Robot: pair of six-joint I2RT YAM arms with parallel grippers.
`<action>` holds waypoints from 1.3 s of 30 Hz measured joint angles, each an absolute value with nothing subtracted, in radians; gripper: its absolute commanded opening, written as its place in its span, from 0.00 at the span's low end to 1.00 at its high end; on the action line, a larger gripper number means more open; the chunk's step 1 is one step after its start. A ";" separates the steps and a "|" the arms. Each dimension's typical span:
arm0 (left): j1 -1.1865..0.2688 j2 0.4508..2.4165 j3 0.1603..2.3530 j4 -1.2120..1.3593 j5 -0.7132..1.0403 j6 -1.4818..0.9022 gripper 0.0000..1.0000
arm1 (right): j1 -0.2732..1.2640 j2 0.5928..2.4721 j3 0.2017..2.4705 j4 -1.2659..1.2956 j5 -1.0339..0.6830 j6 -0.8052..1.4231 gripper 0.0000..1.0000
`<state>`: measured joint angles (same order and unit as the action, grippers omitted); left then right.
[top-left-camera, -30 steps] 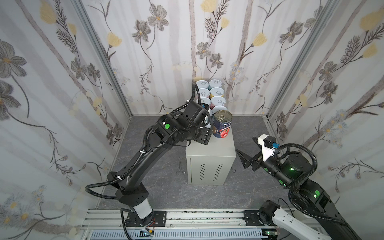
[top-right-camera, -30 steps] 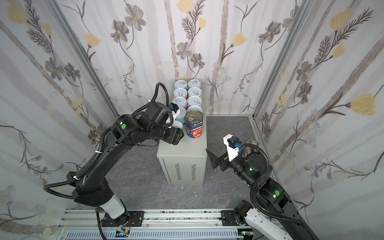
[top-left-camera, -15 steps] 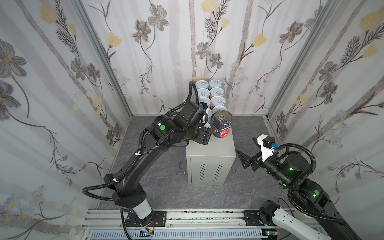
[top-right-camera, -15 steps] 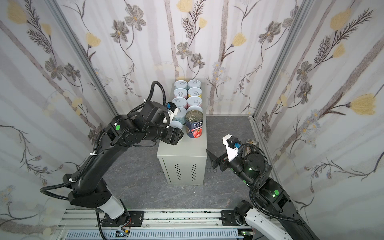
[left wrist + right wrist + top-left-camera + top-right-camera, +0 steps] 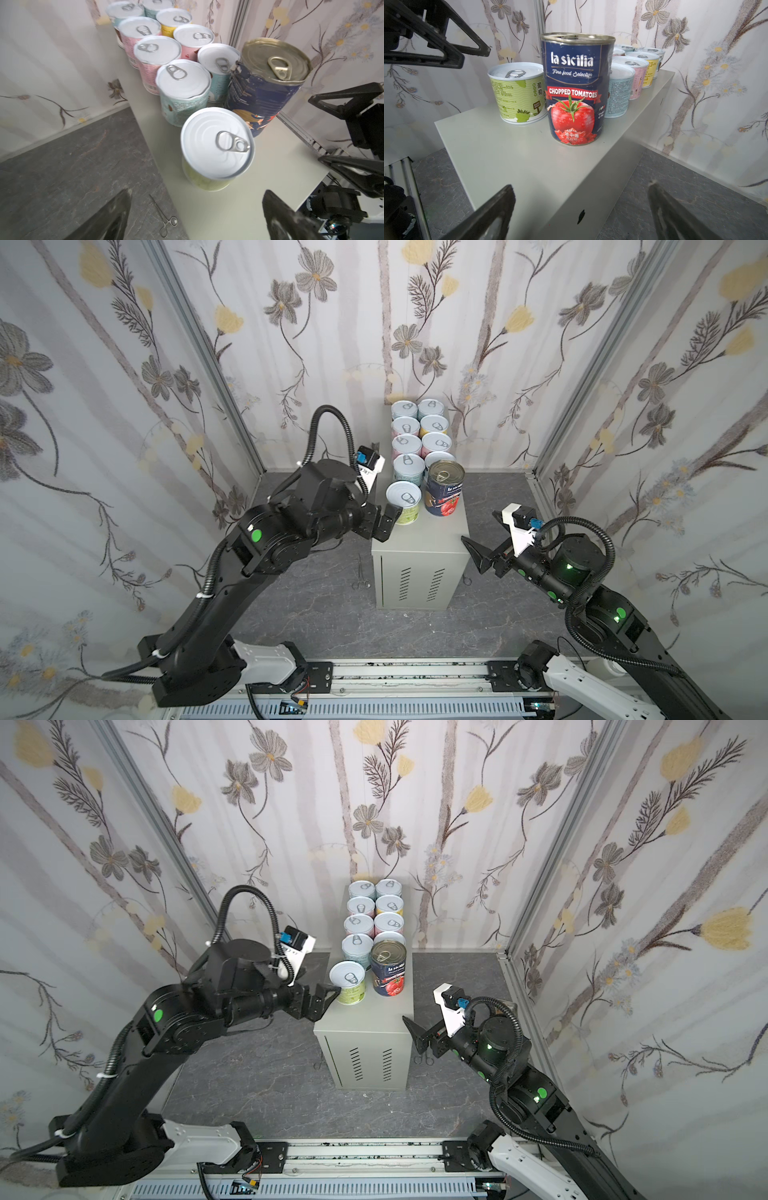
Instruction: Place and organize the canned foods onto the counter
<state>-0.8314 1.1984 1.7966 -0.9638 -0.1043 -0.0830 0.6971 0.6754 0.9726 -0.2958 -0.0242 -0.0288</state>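
- While the left gripper hangs with jaws spread wide just beside the green can, it holds nothing. The can stands upright on the counter, at the front of the left row.
- The right gripper is wide open too and empty, off the counter's right side, facing the tomato can.
- That tall one looks full and heavy, with a stiff metal wall and a glossy label that is likely slick. Take it across the mid-body, jaws level, with a firm squeeze.
- The short cans are rigid too and probably lighter. They are packed close in two rows, so only the outer walls offer room.
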 measured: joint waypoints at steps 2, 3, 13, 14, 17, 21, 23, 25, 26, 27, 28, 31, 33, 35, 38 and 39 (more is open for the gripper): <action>-0.807 1.095 1.690 -0.887 -0.109 -0.051 0.98 | 0.697 0.686 0.975 -0.275 -0.051 -0.038 1.00; -0.799 1.047 1.638 -0.846 -0.106 -0.031 0.98 | 0.697 0.694 0.980 -0.265 -0.061 -0.042 1.00; -0.790 0.937 1.351 -0.579 0.030 0.124 0.94 | 0.697 0.800 1.030 -0.188 -0.120 -0.054 1.00; -0.789 0.936 1.330 -0.553 0.030 0.128 0.94 | 0.697 0.805 1.030 -0.186 -0.119 -0.053 0.99; -0.789 0.915 1.227 -0.438 0.030 0.144 0.94 | 0.697 0.815 1.030 -0.172 -0.094 -0.052 1.00; -0.789 0.896 1.163 -0.337 0.022 0.180 0.93 | 0.697 0.819 1.024 -0.142 -0.064 -0.042 1.00; -0.789 0.903 1.162 -0.297 0.018 0.197 0.93 | 0.697 0.823 1.019 -0.130 -0.050 -0.042 1.00; -0.789 0.926 1.172 -0.274 0.019 0.211 0.92 | 0.697 0.835 1.016 -0.119 -0.044 -0.040 1.00; -0.789 0.940 1.177 -0.270 0.019 0.214 0.91 | 0.697 0.842 1.016 -0.115 -0.041 -0.035 1.00; -0.789 0.953 1.181 -0.266 0.019 0.219 0.91 | 0.697 0.848 1.015 -0.114 -0.034 -0.035 1.00; -0.789 0.963 1.182 -0.266 0.023 0.226 0.90 | 0.697 0.853 1.015 -0.113 -0.027 -0.035 1.00; -0.788 0.980 1.184 -0.260 0.031 0.240 0.89 | 0.697 0.867 1.015 -0.094 -0.020 -0.035 1.00; -0.788 0.988 1.186 -0.254 0.038 0.245 0.87 | 0.697 0.879 1.015 -0.087 -0.019 -0.036 1.00; -0.787 0.994 1.186 -0.250 0.043 0.248 0.86 | 0.697 0.891 1.018 -0.086 -0.017 -0.038 1.00; -0.786 1.006 1.192 -0.243 0.057 0.253 0.84 | 0.697 0.905 1.021 -0.076 -0.015 -0.039 1.00; -0.785 1.012 1.195 -0.242 0.059 0.255 0.82 | 0.697 0.908 1.022 -0.072 -0.015 -0.040 1.00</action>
<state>-0.7845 1.0119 1.1950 -0.2424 0.0589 0.2550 0.6971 0.9085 1.0218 -0.0715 -0.0147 -0.0399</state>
